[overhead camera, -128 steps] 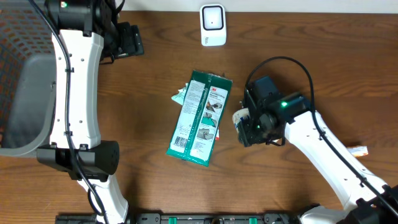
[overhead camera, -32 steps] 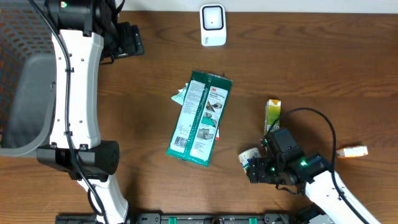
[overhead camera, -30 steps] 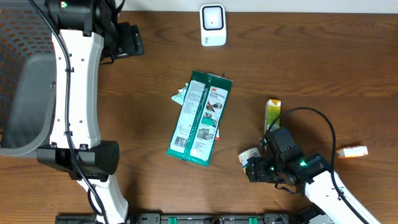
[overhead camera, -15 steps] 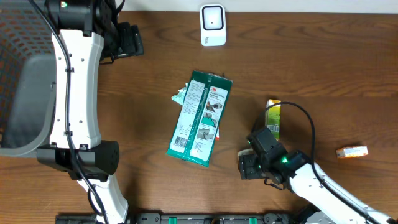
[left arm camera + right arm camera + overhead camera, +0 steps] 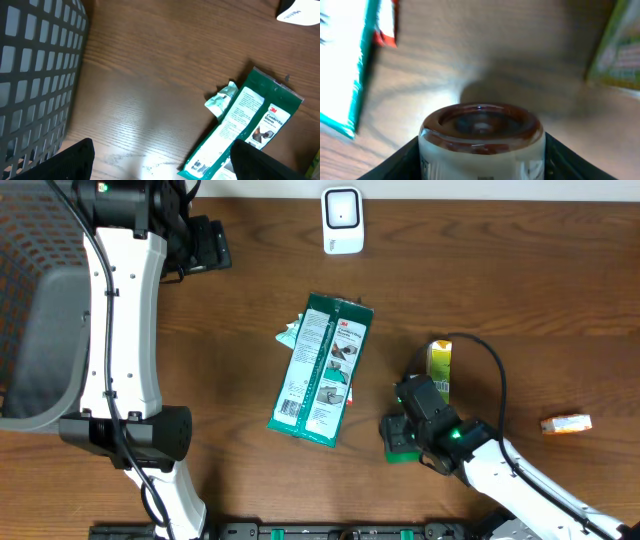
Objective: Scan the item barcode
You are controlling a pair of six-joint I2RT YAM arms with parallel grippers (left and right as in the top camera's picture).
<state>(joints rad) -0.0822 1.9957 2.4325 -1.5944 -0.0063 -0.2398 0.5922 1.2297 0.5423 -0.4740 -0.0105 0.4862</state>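
wooden table [image 5: 500,300]; right gripper [image 5: 481,150] clasps the bottle [image 5: 481,137] lengthwise, brown cap [image 5: 481,119] pointing outward; left gripper [image 5: 160,161] gapes.

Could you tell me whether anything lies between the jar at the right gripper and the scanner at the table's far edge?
The flat green package lies roughly on that path, one corner near the straight line to the scanner. Lifted, the jar should clear it; nothing else intervenes.
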